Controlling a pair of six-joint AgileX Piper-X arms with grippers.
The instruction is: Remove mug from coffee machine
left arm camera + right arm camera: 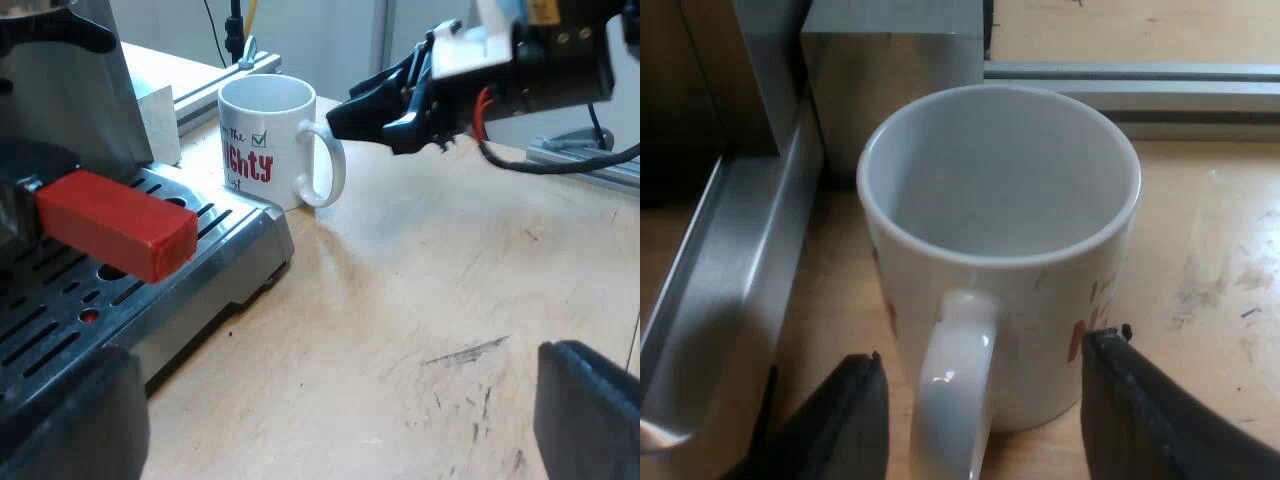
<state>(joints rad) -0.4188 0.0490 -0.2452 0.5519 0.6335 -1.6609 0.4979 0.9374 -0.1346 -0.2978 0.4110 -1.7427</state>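
Just beside the drip tray (150,300) of the espresso machine (60,90), on the table (420,280), the mug (268,140) stands with my open right gripper (985,395) astride its handle (950,390), where a skewed close could twist it into the tray, while my left gripper (330,430) gapes empty.

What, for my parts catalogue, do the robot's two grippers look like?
Each has two matte black fingers. The left gripper shows broad fingers with rounded tips and edges. The right gripper has fingers that taper to narrow tips, set on a bulkier black body.
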